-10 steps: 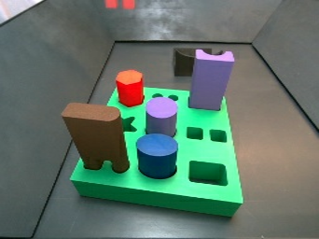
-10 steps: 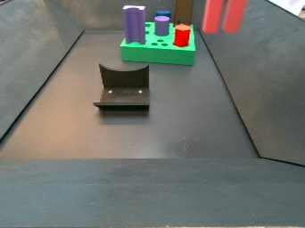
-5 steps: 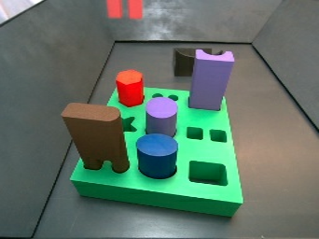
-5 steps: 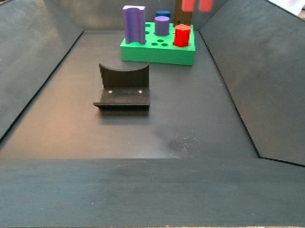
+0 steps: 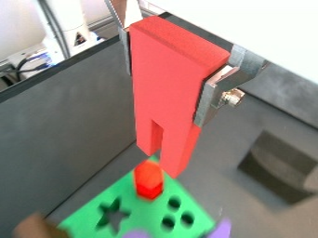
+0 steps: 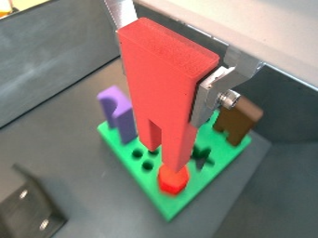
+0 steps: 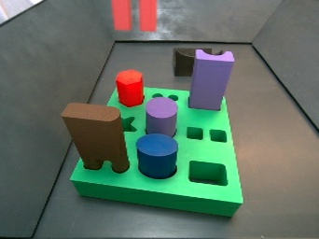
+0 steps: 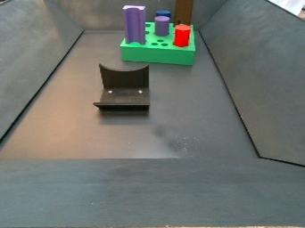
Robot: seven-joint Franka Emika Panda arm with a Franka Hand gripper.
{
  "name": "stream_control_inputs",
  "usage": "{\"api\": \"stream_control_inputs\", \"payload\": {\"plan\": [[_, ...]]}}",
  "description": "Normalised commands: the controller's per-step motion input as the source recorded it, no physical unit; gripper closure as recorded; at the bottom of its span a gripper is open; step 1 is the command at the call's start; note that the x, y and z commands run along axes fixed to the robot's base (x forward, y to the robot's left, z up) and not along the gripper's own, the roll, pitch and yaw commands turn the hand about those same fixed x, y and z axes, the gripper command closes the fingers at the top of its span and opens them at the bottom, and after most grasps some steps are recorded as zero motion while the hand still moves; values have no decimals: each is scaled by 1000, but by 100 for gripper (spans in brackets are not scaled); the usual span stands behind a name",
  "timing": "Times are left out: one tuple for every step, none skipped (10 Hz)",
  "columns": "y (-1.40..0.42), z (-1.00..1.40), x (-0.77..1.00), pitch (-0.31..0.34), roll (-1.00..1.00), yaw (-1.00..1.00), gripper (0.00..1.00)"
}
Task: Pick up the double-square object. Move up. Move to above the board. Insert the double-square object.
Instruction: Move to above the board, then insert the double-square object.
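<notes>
My gripper point(image 5: 170, 76) is shut on the double-square object point(image 5: 165, 116), a tall salmon-red block with its two slotted legs pointing down. Both wrist views show it held in the air above the green board point(image 5: 147, 225), over the short red hexagonal peg point(image 5: 148, 179). It also shows in a wrist view point(image 6: 162, 102), with the gripper point(image 6: 166, 82) clamped on its upper part. In a side view only its two legs point(image 7: 122, 13) show, at the top edge, high beyond the board point(image 7: 212, 198). The board's two small square holes point(image 7: 206, 135) lie open.
On the board stand a brown notched block point(image 7: 95, 135), a blue cylinder point(image 7: 157, 154), a purple cylinder point(image 7: 161, 117), a tall purple block point(image 7: 211, 79) and the red peg point(image 7: 130, 88). The fixture point(image 8: 121, 86) stands on the floor away from the board. Grey walls enclose the floor.
The held block has moved toward the board. Its legs now reach lower and further right in one side view, and it has left the other side view.
</notes>
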Motion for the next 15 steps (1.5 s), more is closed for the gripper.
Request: {"api": "stream_control_inputs", "payload": {"plan": [[-622, 78, 276, 132, 14, 10, 100], [-274, 47, 165, 113, 20, 2, 100], [-190, 42, 120, 90, 23, 8, 100], [0, 0, 66, 19, 0, 0, 100], [-397, 0, 531, 113, 96, -31, 100], [-583, -31, 900, 53, 64, 0, 100], [-534, -180, 906, 0, 109, -29, 100], [-426, -351, 886, -47, 253, -66, 100], [-246, -409, 894, 0, 399, -74, 100], [-194, -326, 737, -44, 396, -283, 100], [-171, -257, 686, -110, 357, -411, 100], [-163, -191, 737, -107, 320, -377, 100], [-80, -203, 857, -106, 183, -291, 100], [-74, -306, 814, -153, 86, -283, 100], [-31, -386, 437, -164, 16, -200, 100]]}}
